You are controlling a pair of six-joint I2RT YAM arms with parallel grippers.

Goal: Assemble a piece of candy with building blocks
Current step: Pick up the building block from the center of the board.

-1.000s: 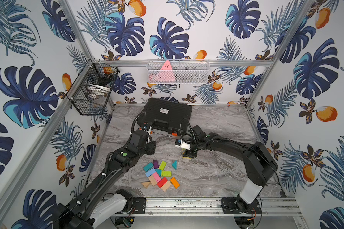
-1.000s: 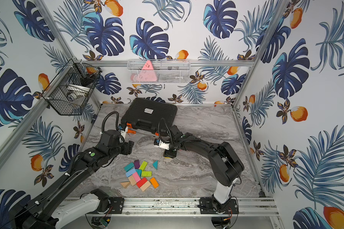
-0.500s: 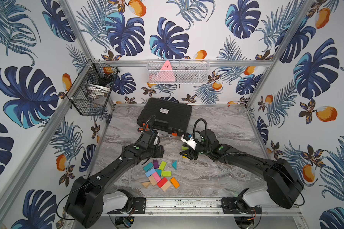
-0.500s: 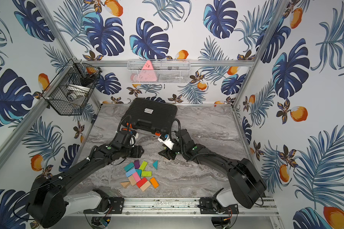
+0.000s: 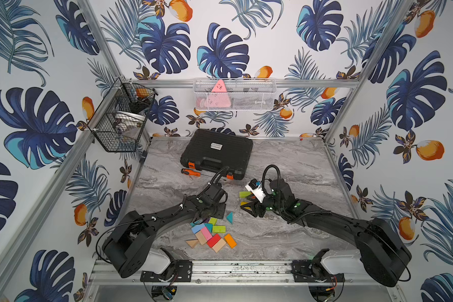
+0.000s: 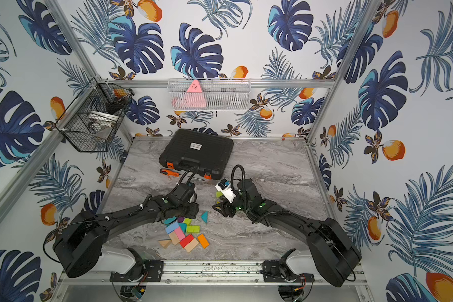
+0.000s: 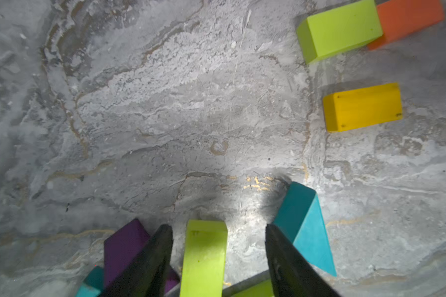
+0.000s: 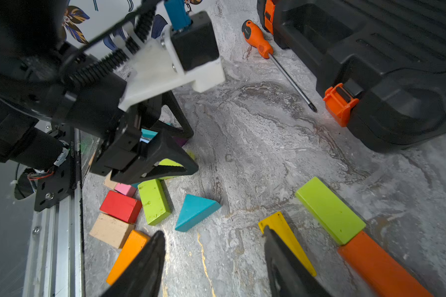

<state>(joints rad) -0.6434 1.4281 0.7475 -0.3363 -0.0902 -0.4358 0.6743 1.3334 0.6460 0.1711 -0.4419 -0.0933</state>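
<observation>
Blocks: your main heap [image 5: 206, 233] lies on the marble table [image 5: 285, 162] near the front rail, with pink, red, blue, orange, lime and plain-wood pieces close together. The teal wedge [image 5: 230, 217] sits just beside it, apart.

You have three more towards the right arm:
- a lime brick [image 8: 330, 210] touching an orange brick [image 8: 381, 267] end to end
- a yellow brick [image 8: 286, 231] near them

Left gripper [image 7: 216, 227]: jaws parted, straddling a second lime brick [image 7: 204, 257] at the heap's edge. There is a gap on either side and nothing is clamped.

Right gripper [image 8: 213, 231]: jaws apart and empty, bare table between them. The yellow brick lies at one fingertip.

At the rear you have a black case [image 5: 217, 153] and an orange-handled screwdriver [image 5: 190, 172] just beside it.
</observation>
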